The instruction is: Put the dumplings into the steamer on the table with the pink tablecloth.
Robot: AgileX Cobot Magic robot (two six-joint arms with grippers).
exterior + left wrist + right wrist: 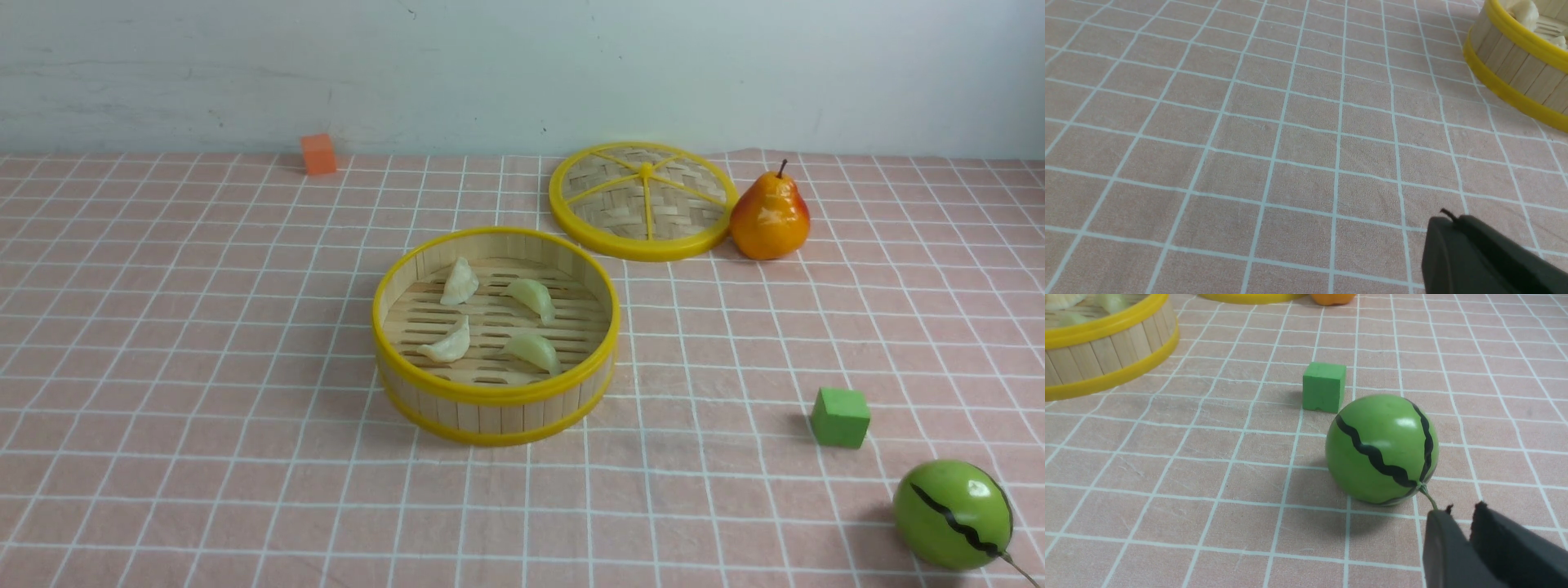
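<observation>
Four dumplings (491, 320) lie in the steamer (495, 394) at frame centre; left gripper (1447, 222) shut and empty, right gripper (1461, 514) slightly parted, empty, risks nudging the toy melon (1382, 449) lower right.

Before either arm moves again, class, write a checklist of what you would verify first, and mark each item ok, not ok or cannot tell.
1. All four dumplings lie inside the steamer: ok.
2. No dumplings on the tablecloth: ok in the front view.
3. Steamer upright, lid lying apart behind it: ok.
4. Left gripper shut, empty, above bare cloth: ok.
5. Right gripper empty, jaws a little apart: ok.
6. Right gripper free of the watermelon: cannot tell; its tips sit right at the stem.
</observation>
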